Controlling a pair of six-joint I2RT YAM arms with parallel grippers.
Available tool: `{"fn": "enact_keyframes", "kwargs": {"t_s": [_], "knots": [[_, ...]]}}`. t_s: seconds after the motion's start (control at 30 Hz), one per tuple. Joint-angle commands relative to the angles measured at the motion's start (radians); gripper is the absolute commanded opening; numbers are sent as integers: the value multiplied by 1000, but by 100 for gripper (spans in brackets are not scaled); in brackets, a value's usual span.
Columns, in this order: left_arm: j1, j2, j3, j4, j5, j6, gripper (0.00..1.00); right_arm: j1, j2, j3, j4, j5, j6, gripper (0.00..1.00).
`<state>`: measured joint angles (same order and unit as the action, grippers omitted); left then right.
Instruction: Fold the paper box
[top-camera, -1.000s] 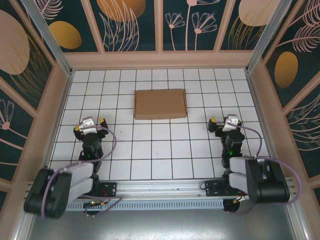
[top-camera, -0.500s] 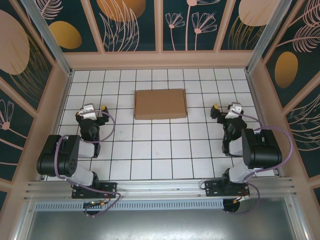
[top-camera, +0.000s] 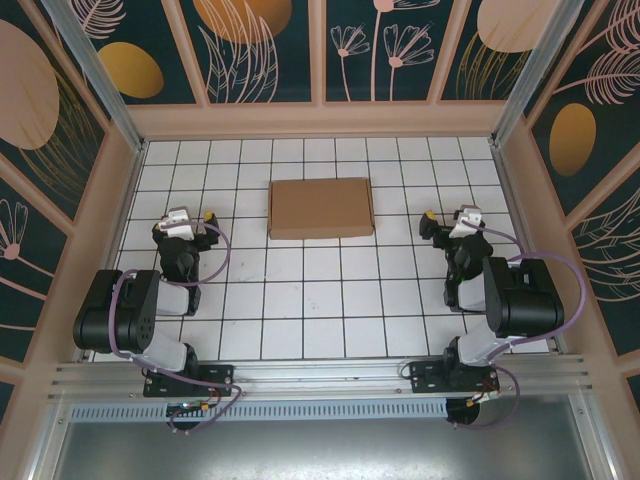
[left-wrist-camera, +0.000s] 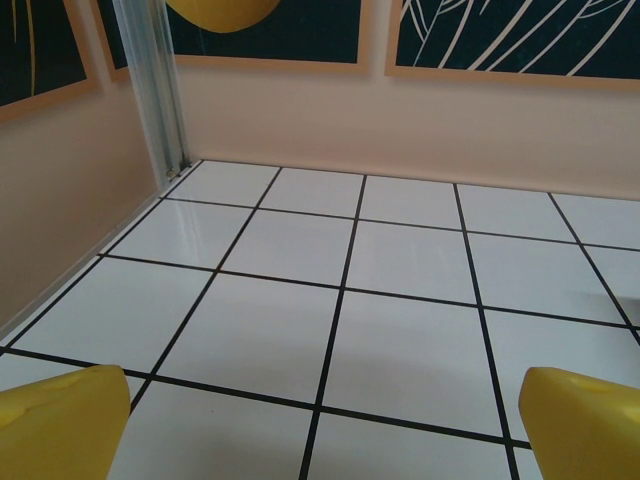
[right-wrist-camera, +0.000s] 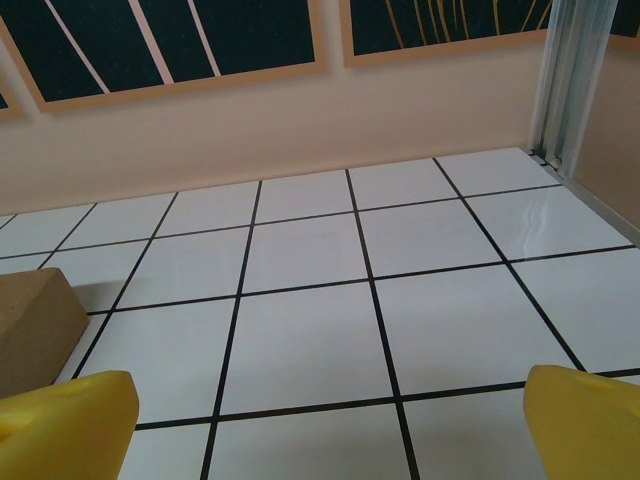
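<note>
From above, a closed, shallow brown paper box (top-camera: 321, 208) lies flat on a white table (top-camera: 320, 300) ruled into squares by black lines. The box sits toward the far middle of the table, well apart from both arms. The left gripper (top-camera: 181, 220) hovers near the left edge and the right gripper (top-camera: 455, 218) near the right edge, each level with the box's near side and touching nothing.

The right wrist camera adds a low, close look. One tan corner of the box (right-wrist-camera: 30, 325) pokes in at the left edge, resting on the tiles beyond the spread right gripper (right-wrist-camera: 325, 425). Its yellow fingertips (right-wrist-camera: 70, 420) stand at the two bottom corners of the picture, with bare tile between them.

The left wrist camera looks across bare tiles toward the far left corner of the enclosure. The left gripper (left-wrist-camera: 320, 430) is spread just as wide, its yellow fingertips (left-wrist-camera: 60, 420) at the bottom corners, holding nothing.

The glossy tiles reflect soft light. A low peach wall (left-wrist-camera: 400, 130) rings the table. Above it hang dark teal panels (top-camera: 265, 50) drawn with pale leaves and orange ovals. A silver metal post (left-wrist-camera: 150, 90) stands in the far left corner. A metal rail (top-camera: 320, 375) carries both arm bases along the near edge.
</note>
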<state>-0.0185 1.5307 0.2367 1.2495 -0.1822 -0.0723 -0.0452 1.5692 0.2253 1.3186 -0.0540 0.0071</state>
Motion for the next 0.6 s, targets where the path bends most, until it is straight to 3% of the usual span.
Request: {"fn": "enact_keyframes", "kwargs": {"t_s": [0.0, 0.57], "knots": [[8, -11, -3, 29, 18, -12, 99, -2, -5, -7, 6, -3, 12, 99], [8, -10, -3, 29, 17, -12, 99, -2, -5, -7, 5, -3, 11, 99]]}}
